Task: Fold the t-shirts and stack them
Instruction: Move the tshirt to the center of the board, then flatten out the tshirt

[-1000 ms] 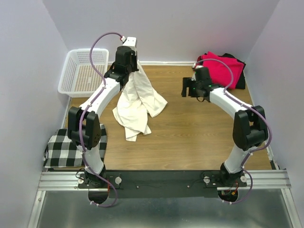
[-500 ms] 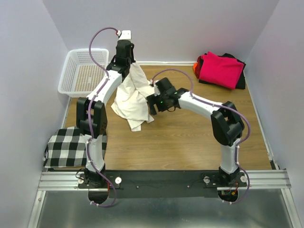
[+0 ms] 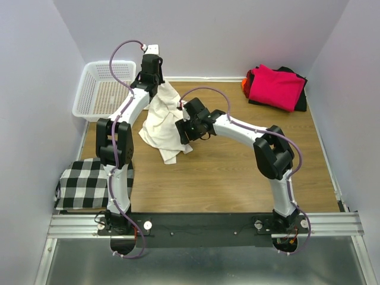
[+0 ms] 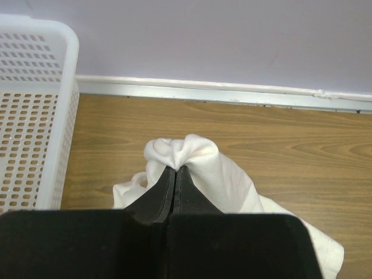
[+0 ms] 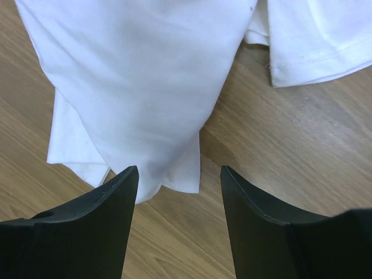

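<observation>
The cream t-shirt (image 3: pixel 161 122) hangs from my left gripper (image 3: pixel 159 84) at the back left, its lower part lying crumpled on the wooden table. In the left wrist view my left gripper (image 4: pixel 176 169) is shut on a bunched fold of the shirt (image 4: pixel 189 152). My right gripper (image 3: pixel 183 132) is open and empty, right at the shirt's right side. In the right wrist view its jaws stand wide apart (image 5: pixel 179 177) just above the shirt's lower edge (image 5: pixel 139 87). A folded magenta-red shirt (image 3: pixel 276 86) lies on a black one (image 3: pixel 301 102) at the back right, with an orange edge (image 3: pixel 245 84) showing.
A white mesh basket (image 3: pixel 104 89) stands at the back left, also in the left wrist view (image 4: pixel 32 116). A black-and-white checked cloth (image 3: pixel 83 184) lies at the near left beside the left arm's base. Walls enclose the table on three sides.
My right arm has swung left from beside the folded stack to the cream shirt. My left gripper has drawn the shirt a little further back and left.
</observation>
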Tool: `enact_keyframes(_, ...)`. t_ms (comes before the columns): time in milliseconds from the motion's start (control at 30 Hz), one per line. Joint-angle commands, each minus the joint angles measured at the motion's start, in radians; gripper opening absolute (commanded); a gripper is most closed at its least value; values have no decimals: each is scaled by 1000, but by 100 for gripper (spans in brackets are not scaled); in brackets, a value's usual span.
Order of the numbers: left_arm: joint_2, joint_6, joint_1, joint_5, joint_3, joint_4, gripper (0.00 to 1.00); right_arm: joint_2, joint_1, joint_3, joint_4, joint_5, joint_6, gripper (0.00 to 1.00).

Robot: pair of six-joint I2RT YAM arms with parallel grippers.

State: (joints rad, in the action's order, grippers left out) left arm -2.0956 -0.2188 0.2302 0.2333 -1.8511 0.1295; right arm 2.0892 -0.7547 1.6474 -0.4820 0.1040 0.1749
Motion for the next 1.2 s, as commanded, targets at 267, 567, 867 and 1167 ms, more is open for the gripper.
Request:
enact_keyframes(267, 40, -17, -42, -52, 64, 4, 0, 80, -32, 29, -33, 79, 15, 45)
enact_keyframes(567, 52, -19, -57, -57, 81, -5, 0, 72, -34, 19, -43, 51, 18, 1)
enact_keyframes(867, 83, 9, -78, -52, 46, 10, 0, -92, -32, -3, -79, -312, 9, 1)
enact_keyframes(1167, 98, 16, -97, -89, -52, 48, 0, -265, 87, 115, -124, -650, -78, 1)
